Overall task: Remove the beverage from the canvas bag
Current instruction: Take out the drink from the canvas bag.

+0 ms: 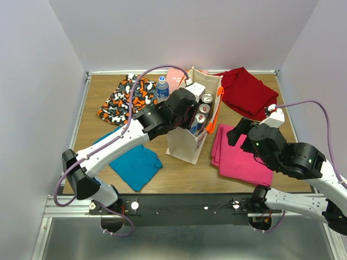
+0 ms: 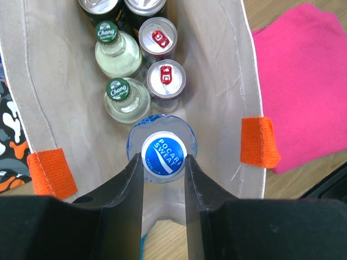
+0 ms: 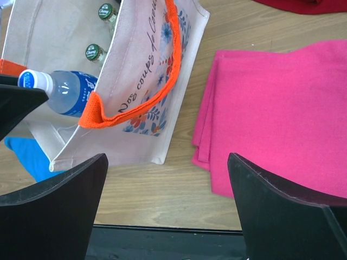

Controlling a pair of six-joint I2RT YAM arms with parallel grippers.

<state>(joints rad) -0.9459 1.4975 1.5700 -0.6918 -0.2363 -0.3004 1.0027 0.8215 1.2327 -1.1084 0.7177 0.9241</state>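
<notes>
My left pincer (image 2: 164, 158) grips the blue-capped plastic bottle (image 2: 161, 128) in the beige canvas bag (image 2: 217, 76); that cap-only hold may slip.

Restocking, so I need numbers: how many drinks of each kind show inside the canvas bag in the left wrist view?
Chang bottles: 2
Red-tab cans: 2
Cans cut off at the top edge: 2
Pocari Sweat bottle: 1
Total: 7
</notes>
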